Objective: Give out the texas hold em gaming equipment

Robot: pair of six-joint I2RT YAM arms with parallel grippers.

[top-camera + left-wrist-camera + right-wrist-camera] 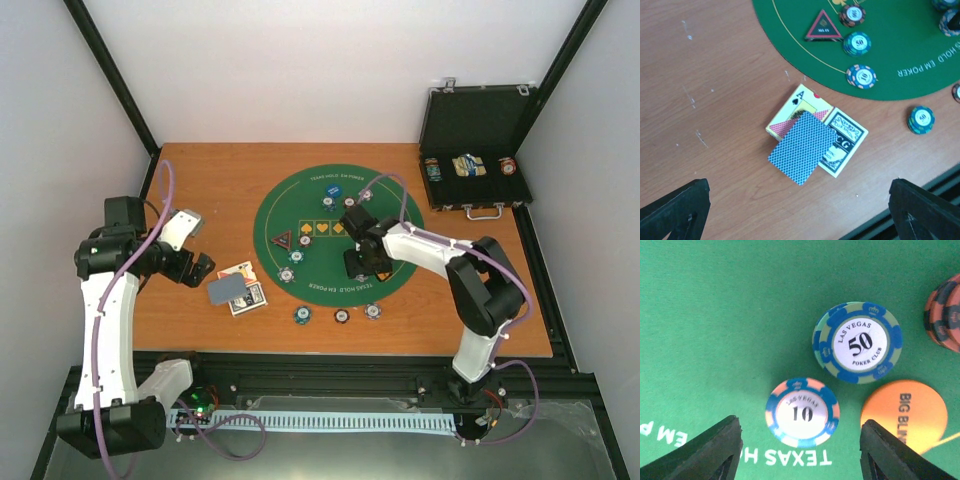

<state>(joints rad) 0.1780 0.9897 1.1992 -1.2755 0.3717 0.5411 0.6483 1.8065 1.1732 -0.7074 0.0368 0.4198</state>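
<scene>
L gripper [800, 207] is hovering wide open over cards [802, 147], empty. R gripper [800, 452] is standing open astride 10 chip [802, 412] on mat [715, 315], w/o contact.

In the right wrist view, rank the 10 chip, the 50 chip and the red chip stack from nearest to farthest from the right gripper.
1. The 10 chip, just ahead of the right gripper, between its open fingers.
2. The 50 chip, beyond it, up and to the right.
3. The red chip stack, at the top right edge of the view.
</scene>
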